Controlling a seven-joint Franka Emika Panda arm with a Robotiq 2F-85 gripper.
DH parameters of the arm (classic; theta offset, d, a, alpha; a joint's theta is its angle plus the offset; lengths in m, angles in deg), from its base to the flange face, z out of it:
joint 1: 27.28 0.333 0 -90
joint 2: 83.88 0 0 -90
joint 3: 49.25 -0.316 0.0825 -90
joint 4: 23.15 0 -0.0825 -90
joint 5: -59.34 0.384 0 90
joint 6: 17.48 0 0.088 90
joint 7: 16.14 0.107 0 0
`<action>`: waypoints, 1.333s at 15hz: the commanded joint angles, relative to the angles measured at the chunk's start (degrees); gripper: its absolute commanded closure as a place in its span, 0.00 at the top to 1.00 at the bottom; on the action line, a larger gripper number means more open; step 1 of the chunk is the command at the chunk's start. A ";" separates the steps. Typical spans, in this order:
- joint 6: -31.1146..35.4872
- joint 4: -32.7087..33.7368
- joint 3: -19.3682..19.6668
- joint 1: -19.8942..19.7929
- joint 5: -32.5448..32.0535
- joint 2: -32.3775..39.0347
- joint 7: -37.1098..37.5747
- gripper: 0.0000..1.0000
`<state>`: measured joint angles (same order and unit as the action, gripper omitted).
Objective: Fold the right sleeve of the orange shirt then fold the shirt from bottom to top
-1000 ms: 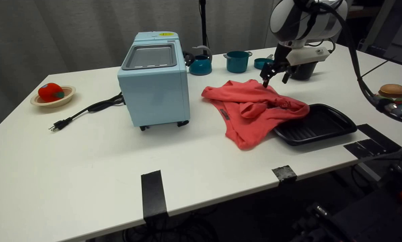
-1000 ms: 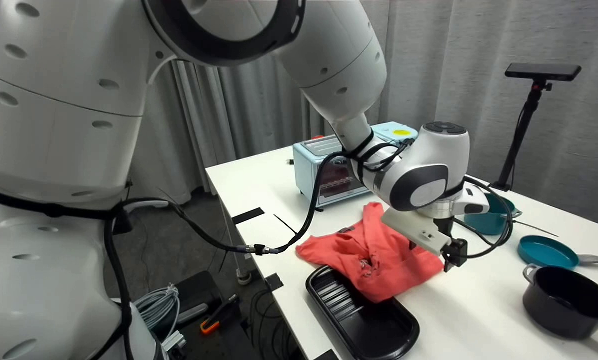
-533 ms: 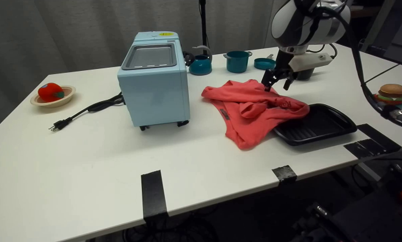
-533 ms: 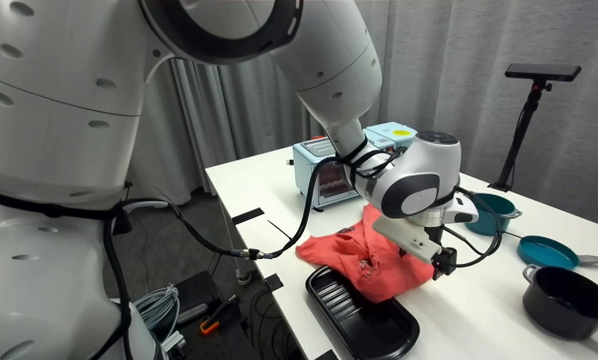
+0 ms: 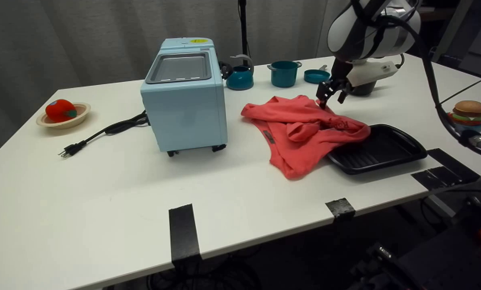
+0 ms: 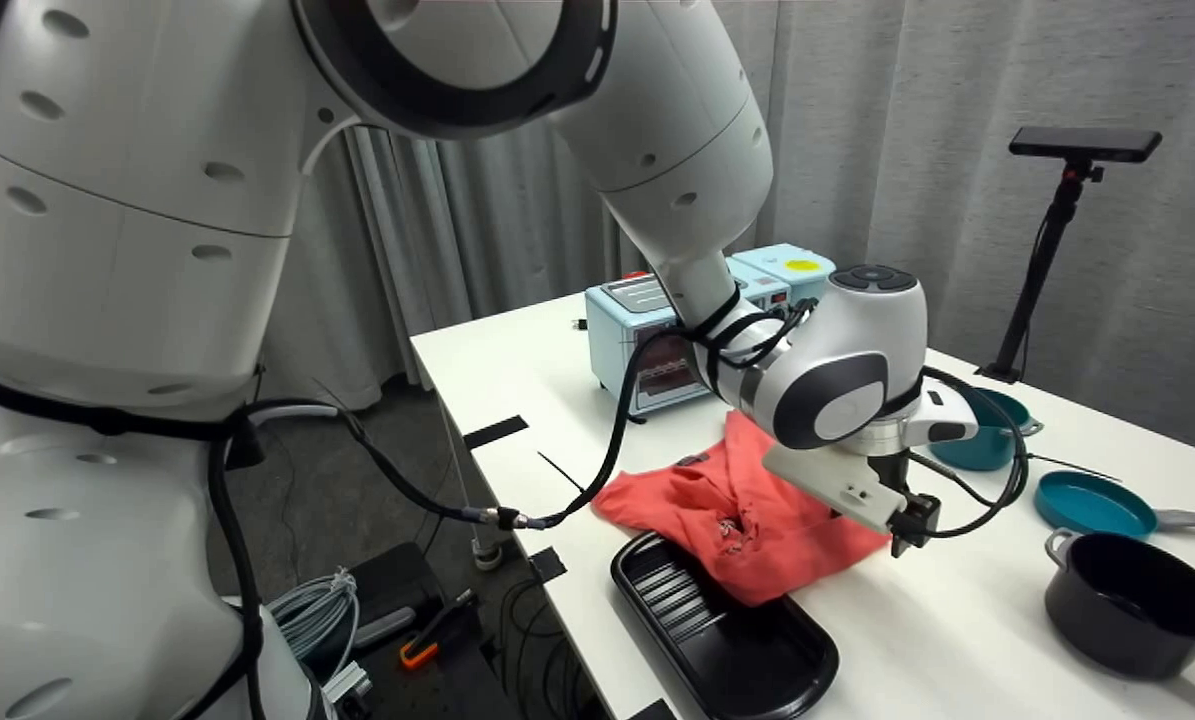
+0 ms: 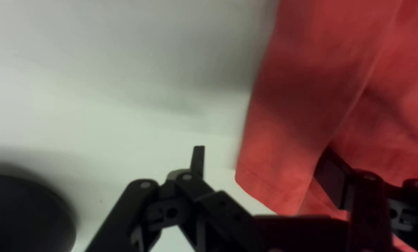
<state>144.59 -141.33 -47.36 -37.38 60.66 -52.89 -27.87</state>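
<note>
The coral-red shirt [image 5: 300, 137] lies crumpled on the white table in both exterior views [image 6: 737, 520], with one part over the black tray. Its sleeves are hard to tell apart in the folds. My gripper [image 5: 332, 101] is low at the shirt's far edge, fingers pointing down; it also shows in an exterior view [image 6: 869, 525], partly hidden by its mount. In the wrist view the gripper [image 7: 261, 161] is open. A flap of the shirt [image 7: 282, 140] lies between the fingers. The left finger is over bare table, apart from the cloth; the right finger is partly behind the flap's edge.
The black tray [image 5: 389, 149] stands under the shirt's near side. A light blue toaster oven [image 5: 184, 108] stands beside the shirt. A dark pot [image 6: 1127, 600], a teal pan [image 6: 1087, 500] and a teal pot [image 5: 284, 74] stand beyond the gripper. A cable [image 5: 115, 128] lies by the oven.
My gripper has come down to the table by the shirt's edge and shifted slightly. The cloth edge beside the finger is a little raised now. The rest of the shirt has not moved.
</note>
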 commanded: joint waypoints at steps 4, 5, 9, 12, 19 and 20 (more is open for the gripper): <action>0.14 4.07 4.89 3.01 -5.33 4.85 3.72 0.80; 0.39 3.97 5.02 3.10 -5.53 5.05 3.91 0.62; 0.47 4.14 5.04 3.53 -5.62 4.75 3.97 0.38; 1.04 2.91 4.61 3.54 -5.51 3.38 3.46 0.15; 5.45 -7.29 -1.25 -1.42 -4.08 -7.44 -4.88 0.01; 6.26 -9.54 -3.11 -3.18 -3.52 -9.76 -7.43 0.01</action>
<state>148.09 -142.32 -45.64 -35.60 56.96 -53.98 -28.99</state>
